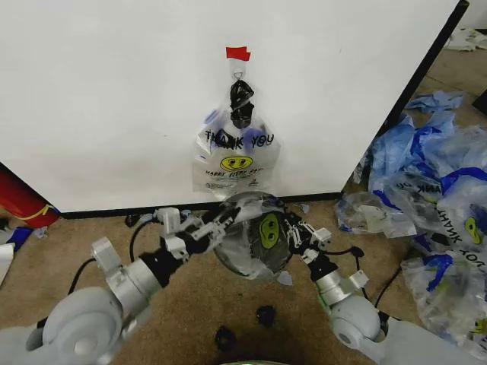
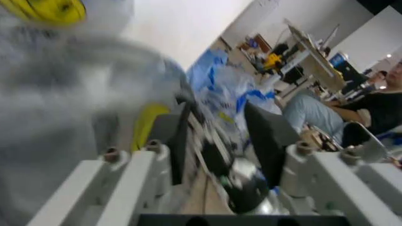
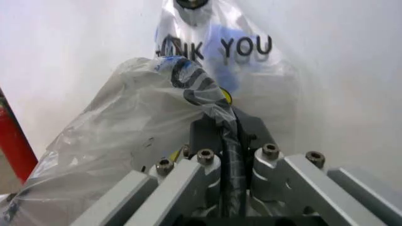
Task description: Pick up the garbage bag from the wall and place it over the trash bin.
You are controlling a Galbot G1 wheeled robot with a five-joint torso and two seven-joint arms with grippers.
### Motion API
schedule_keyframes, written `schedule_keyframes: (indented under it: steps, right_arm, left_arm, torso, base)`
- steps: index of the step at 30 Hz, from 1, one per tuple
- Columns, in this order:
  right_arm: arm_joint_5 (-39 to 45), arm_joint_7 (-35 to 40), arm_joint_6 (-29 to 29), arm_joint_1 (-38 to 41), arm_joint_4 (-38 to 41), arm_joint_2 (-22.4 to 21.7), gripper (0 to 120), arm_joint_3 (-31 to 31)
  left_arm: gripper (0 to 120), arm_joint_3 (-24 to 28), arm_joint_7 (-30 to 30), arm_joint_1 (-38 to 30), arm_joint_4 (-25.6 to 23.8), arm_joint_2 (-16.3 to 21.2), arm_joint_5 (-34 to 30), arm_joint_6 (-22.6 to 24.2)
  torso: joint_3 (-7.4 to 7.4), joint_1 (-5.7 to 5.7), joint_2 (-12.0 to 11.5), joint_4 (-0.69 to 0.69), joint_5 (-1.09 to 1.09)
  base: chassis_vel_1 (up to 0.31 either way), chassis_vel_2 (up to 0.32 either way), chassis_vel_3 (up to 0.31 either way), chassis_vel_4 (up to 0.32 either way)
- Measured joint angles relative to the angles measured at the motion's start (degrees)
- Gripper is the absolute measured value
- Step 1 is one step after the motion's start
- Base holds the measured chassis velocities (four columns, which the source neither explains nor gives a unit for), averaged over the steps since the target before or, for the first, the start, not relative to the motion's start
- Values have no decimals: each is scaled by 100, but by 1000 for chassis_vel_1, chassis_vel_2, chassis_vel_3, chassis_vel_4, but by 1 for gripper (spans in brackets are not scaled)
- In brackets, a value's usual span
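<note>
The garbage bag [image 1: 255, 236], clear plastic with a yellow smiley face, is stretched between the two grippers just in front of the wall [image 1: 114, 99], low above the tan carpet floor [image 1: 190, 304]. It bulges into a rounded shape in the air. In the right wrist view the bag [image 3: 125, 136] billows against the white panel.

The right gripper [image 1: 293, 234] is at the bag's side away from the red cylinder; its fingers [image 3: 217, 134] are clenched on a twisted strip of the bag's plastic, which runs down between them. The left gripper [image 1: 221, 220] reaches to the bag's other side, the side toward the red cylinder. In the left wrist view its fingers [image 2: 172, 141] stand apart, released, with bag film pressed along one of them; I cannot tell whether any plastic lies between them.

Above the held bag, a second bag printed "THANK YOU" [image 1: 234, 156] hangs flat on the wall from a hook [image 1: 238, 74] under a piece of red tape [image 1: 237, 53]. A bluish heap of similar bags [image 1: 434, 205] lies on the floor beyond the wall's black edge strip. A red cylinder [image 1: 19, 198] leans at the wall's opposite end. Two small black clips [image 1: 243, 327] lie on the floor near the robot.
</note>
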Motion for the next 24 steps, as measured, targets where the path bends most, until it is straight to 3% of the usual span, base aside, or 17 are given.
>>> schedule_keyframes:
  steps: [3,9,24]
  right_arm:
    - [-54,84,-49,59,58,20,1,-45]
    - [-176,169,-160,144,341,-13,1,-297]
    - [-375,237,-291,645,605,-166,1,-1044]
  left_arm:
    - [26,141,1,-25,-8,-11,-50,19]
    - [1,339,29,-127,236,-96,-250,22]
    - [0,506,-186,-244,723,-353,-768,-1]
  torso:
    - [0,0,0,1,-1]
    - [0,0,0,0,-1]
    - [0,0,0,-1,-1]
  base:
    - [0,0,0,0]
    - [0,0,0,0]
    - [0,0,0,0]
